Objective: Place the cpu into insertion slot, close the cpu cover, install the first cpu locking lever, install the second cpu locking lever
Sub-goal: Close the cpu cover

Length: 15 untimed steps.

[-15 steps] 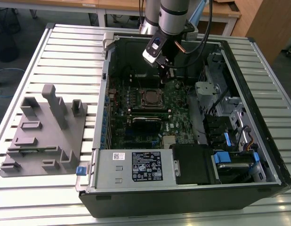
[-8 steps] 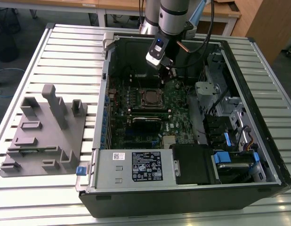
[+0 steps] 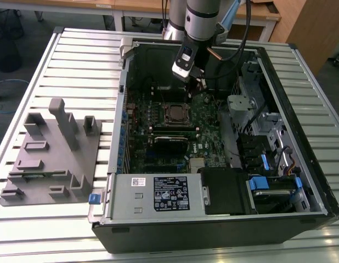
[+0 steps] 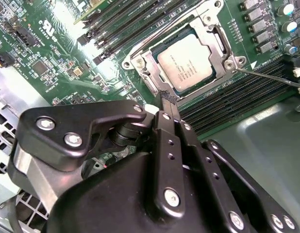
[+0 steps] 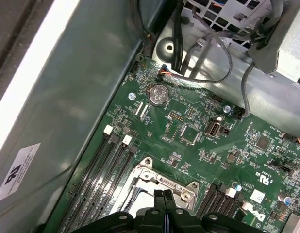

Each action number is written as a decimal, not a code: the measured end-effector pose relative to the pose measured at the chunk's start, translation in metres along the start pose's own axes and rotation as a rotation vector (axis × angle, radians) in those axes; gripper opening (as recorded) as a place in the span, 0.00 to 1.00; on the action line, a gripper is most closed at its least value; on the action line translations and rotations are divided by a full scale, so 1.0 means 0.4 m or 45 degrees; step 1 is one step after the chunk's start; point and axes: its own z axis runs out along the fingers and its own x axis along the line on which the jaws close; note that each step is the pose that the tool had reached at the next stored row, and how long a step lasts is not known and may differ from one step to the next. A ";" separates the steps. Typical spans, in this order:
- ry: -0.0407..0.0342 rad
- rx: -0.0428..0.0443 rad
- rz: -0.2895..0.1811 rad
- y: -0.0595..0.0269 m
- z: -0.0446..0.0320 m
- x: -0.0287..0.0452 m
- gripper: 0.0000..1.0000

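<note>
The cpu (image 4: 186, 63), a silver-grey square, lies in the insertion slot (image 3: 175, 114) on the green board. The silvery cpu cover (image 4: 214, 33) lies flat around it, the chip's top showing through its window. From one corner of the socket a thin metal locking lever (image 4: 271, 80) sticks out over the black memory slots. My gripper (image 4: 166, 98) is shut with nothing between its fingers and hovers just beside the socket's edge. In the first wrist view the shut fingertips (image 5: 164, 195) are over the cover's frame (image 5: 162, 180). In the exterior view the gripper (image 3: 197, 81) hangs above the board, behind the socket.
The open computer case (image 3: 301, 137) has steep metal walls on all sides. Cables (image 5: 213, 73) and a drive cage (image 3: 243, 104) crowd the exterior view's right. A power supply (image 3: 158, 194) fills the case's front. A grey fixture block (image 3: 51, 153) stands on the slatted table at the exterior view's left.
</note>
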 end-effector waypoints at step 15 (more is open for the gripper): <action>-0.0005 -0.006 -0.189 0.000 0.000 0.000 0.10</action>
